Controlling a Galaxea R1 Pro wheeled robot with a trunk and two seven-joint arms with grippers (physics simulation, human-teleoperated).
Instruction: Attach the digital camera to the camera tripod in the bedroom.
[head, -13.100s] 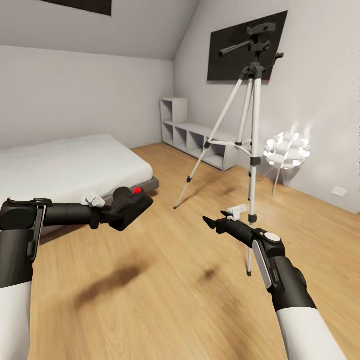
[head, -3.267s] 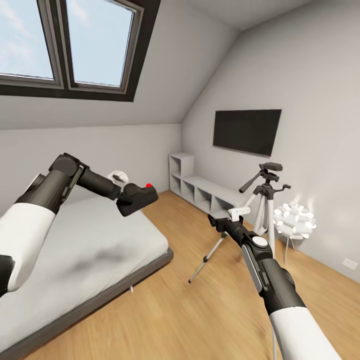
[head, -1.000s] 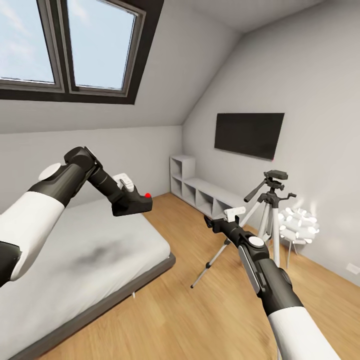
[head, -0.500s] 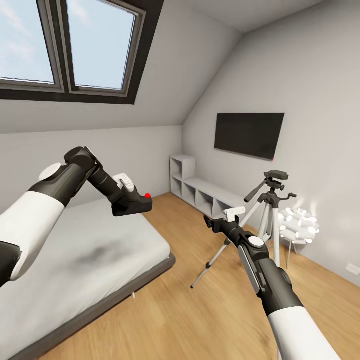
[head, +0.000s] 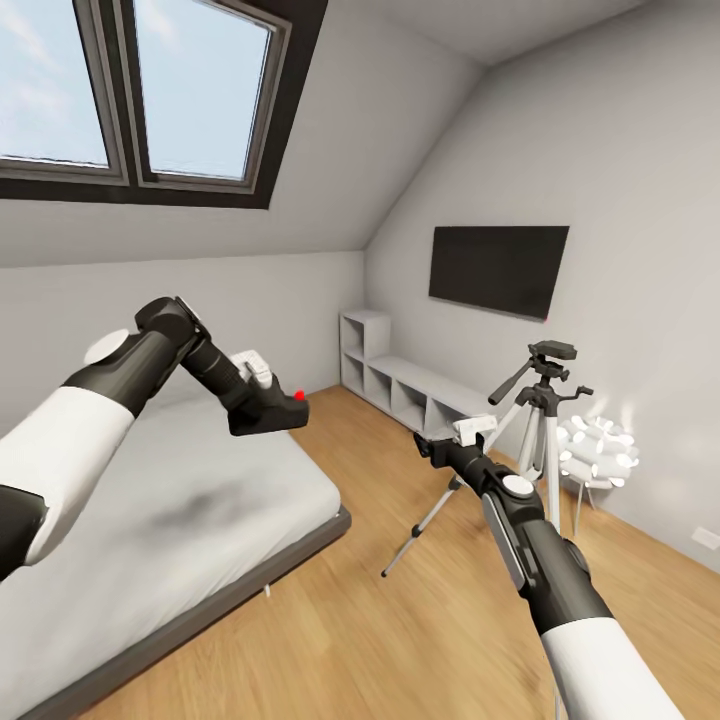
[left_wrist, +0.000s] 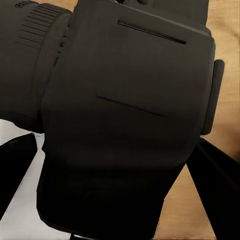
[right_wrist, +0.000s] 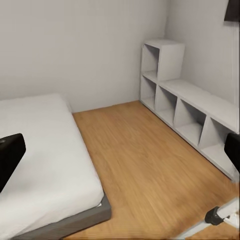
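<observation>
The left gripper (head: 262, 398), jaws clamped on the digital camera (head: 272, 411), is holding it over the bed (head: 150, 500), long axis toward 3 o'clock, facing the camera tripod (head: 540, 420). The right gripper (head: 425, 445) is hanging open-jawed.

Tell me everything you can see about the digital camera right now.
The digital camera is a small, matte black, boxy body with a bright red round button on top. The left wrist view shows it close up: a ribbed lens barrel at one end, thin seam lines across its face and a small tab on one side. It is off the tripod, held in the air by the left claw above the edge of the bed, tilted. Dark fingers flank the body.
</observation>
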